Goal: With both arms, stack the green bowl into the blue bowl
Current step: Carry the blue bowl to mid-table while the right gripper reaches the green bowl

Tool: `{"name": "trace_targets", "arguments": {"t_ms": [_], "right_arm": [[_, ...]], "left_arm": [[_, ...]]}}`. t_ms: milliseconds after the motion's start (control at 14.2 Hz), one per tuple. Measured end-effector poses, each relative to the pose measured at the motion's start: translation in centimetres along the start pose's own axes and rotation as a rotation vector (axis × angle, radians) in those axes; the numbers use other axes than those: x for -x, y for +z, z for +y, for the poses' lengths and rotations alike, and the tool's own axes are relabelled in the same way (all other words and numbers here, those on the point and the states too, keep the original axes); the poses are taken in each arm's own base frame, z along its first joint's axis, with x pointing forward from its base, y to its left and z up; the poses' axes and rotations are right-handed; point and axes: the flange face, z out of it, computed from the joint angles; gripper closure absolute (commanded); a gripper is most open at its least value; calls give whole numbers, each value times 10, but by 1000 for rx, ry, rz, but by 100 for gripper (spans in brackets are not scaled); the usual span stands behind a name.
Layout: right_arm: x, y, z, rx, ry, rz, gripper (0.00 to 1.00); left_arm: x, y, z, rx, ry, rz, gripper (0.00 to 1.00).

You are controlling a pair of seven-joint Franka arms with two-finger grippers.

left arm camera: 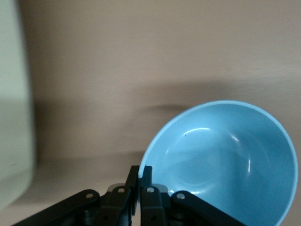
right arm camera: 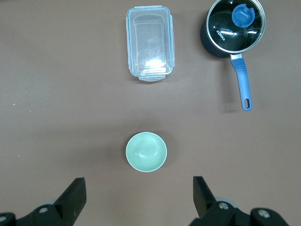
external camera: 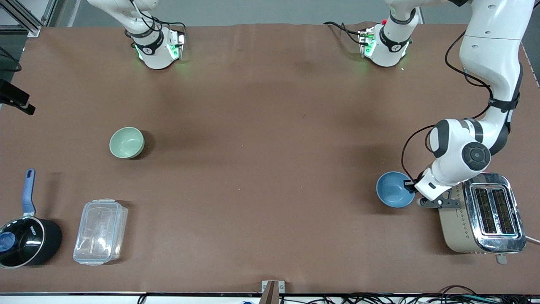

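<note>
Your left gripper (external camera: 408,186) is clenched on the rim of the blue bowl (external camera: 394,189), low right in the front view just beside the toaster (external camera: 485,215), so a thin rim pinch may slip or tip it; the green bowl (external camera: 126,142) sits mid-left, under your spread-open right gripper (right arm camera: 139,197).

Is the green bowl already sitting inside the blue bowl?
No, the green bowl stands alone on the table toward the right arm's end, apart from the blue bowl.
</note>
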Motion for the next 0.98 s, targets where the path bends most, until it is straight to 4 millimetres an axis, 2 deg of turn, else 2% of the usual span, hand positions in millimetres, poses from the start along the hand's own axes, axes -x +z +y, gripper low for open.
{"name": "trace_targets", "arguments": {"t_ms": [141,351,492,632,773,984], "right_arm": [[0,0,1,0,-2,0,1],[0,3,3,0,0,-4,4],[-1,21,17,-1,24,-21,4],[-1,54,36,-3,50,-48,4],[-1,101,50,-4,72,-64,4],[5,172,55,-7,82,-88,4]], "left_arm": [[0,-5,43,39,-14,0,100],[5,-27,130,108,-87,-18,100],[13,-44,189,147,-141,-29,100],[31,-51,251,162,-194,-47,100],[52,-55,317,173,-239,-60,100],[78,-52,394,196,-273,-80,100]]}}
